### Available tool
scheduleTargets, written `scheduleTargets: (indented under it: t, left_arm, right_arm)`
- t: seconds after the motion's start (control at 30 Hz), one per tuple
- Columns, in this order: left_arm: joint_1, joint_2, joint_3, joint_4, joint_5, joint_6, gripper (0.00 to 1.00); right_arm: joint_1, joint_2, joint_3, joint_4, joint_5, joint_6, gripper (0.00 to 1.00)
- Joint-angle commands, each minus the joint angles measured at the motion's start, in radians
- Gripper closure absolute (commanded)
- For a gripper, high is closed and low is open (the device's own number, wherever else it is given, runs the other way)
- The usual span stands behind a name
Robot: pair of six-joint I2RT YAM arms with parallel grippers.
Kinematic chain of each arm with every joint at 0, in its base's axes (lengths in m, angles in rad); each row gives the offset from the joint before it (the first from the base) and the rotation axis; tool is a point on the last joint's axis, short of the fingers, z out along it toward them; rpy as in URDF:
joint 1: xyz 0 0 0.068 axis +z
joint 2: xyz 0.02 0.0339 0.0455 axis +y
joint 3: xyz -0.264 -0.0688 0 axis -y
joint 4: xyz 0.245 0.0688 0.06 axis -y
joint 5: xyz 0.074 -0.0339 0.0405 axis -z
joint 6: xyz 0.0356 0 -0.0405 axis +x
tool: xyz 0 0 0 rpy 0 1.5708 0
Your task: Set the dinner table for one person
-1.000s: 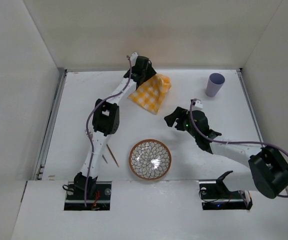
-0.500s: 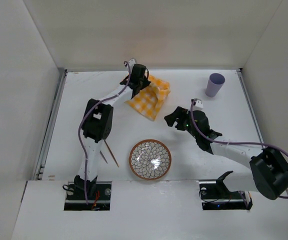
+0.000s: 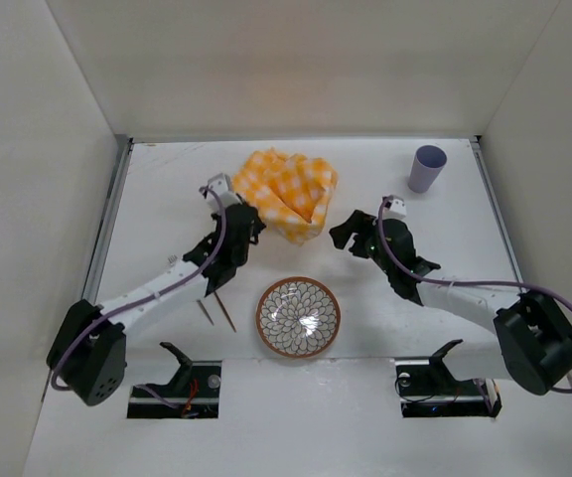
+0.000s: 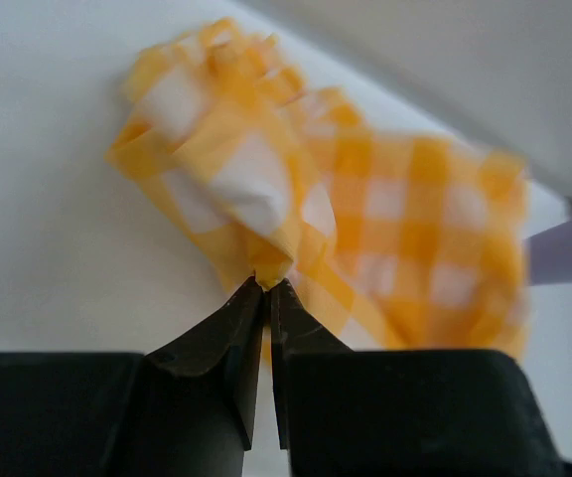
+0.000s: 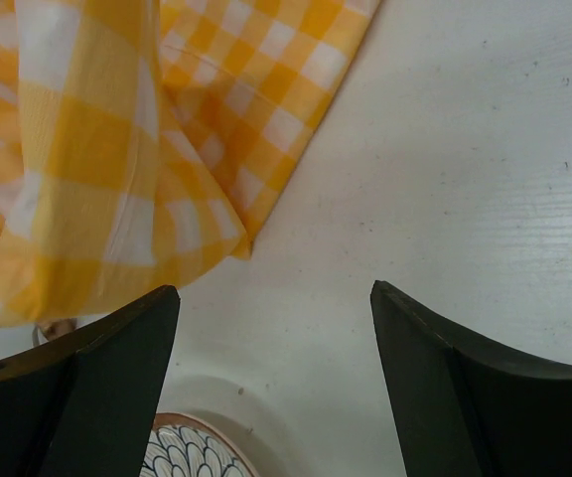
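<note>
1. The matte-white rectangular tabletop point(image 3: 157, 199), with thin metal rails down its side edges, is lying under everything here and filling the space between the pale walls.
2. The left hand point(image 4: 268, 288) is reaching toward the far middle of it with its two dark fingers pressed together, pinching a fold of the yellow-and-white checkered cloth point(image 3: 291, 194).
3. That cloth is sitting bunched up in loose folds, rising from the pinched fold and spreading away to the right.
4. The right hand point(image 5: 274, 290) is hovering just to the right of the cloth with its fingers spread wide and nothing between them. Bare tabletop is showing in the gap, and the cloth's edge is hanging close by its left finger.
5. A round brown-rimmed plate with a white petal pattern point(image 3: 298, 316) is resting near the front edge, between the two arms.
6. Two thin brown sticks point(image 3: 218, 310) are lying just left of the plate, beneath the left arm.
7. A pale purple cup point(image 3: 427, 167) is standing upright at the far right corner, well apart from the cloth.
</note>
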Motion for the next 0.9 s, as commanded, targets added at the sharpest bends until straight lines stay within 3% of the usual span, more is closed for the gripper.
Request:
scheduleTargets:
  t: [0.0, 0.13, 0.37, 0.6, 0.87]
  left_arm:
    - [-0.041, -0.102, -0.149, -0.058, -0.165, -0.044, 0.95]
    - [-0.049, -0.156, -0.218, -0.152, -0.158, -0.122, 0.94]
    - [-0.07, -0.116, -0.247, -0.129, -0.098, -0.147, 0.94]
    - [-0.09, -0.148, -0.306, -0.134, -0.055, -0.197, 0.91]
    - [-0.087, -0.179, -0.367, -0.169, -0.029, -0.224, 0.84]
  right_arm:
    - [-0.002, -0.048, 0.048, 0.028, 0.042, -0.007, 0.15]
    - [0.02, -0.076, 0.069, -0.012, 0.063, -0.01, 0.11]
    - [0.044, -0.011, 0.216, -0.058, 0.036, -0.073, 0.05]
    - [0.075, 0.234, 0.543, -0.231, 0.042, -0.191, 0.03]
    - [0.076, 0.435, 0.805, -0.346, -0.01, -0.28, 0.06]
